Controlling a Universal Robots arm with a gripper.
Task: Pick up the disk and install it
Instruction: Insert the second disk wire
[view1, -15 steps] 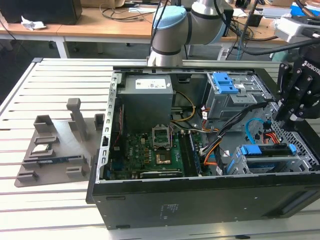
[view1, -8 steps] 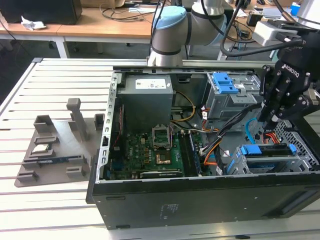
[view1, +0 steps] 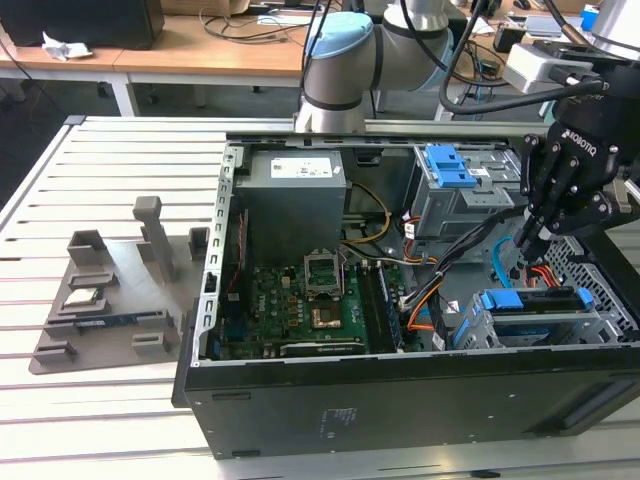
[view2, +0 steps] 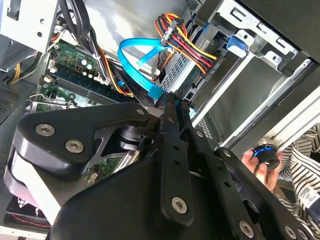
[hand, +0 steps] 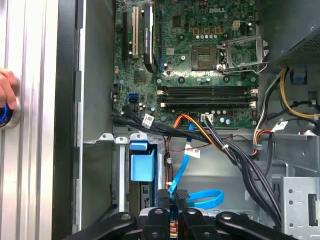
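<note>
The disk (view1: 530, 300) lies in the drive cage at the near corner of the open computer case, on the exterior view's right, with its blue carrier edge facing up. My gripper (view1: 530, 240) hangs just above and behind it, over a blue data cable (view1: 505, 255). In both wrist views the black fingertips (view2: 172, 100) meet with nothing between them, close to the blue cable (hand: 200, 197) and the drive's cable end (view2: 185, 75). The gripper (hand: 173, 197) is shut and empty.
The case (view1: 400, 400) holds a motherboard (view1: 300, 300), a grey power supply (view1: 295, 200) and an upper bay with a blue latch (view1: 450, 165). Cable bundles (hand: 225, 145) run beside the cage. A grey fixture plate (view1: 110, 310) lies on the exterior view's left. A person's hand (hand: 5, 95) rests outside the case.
</note>
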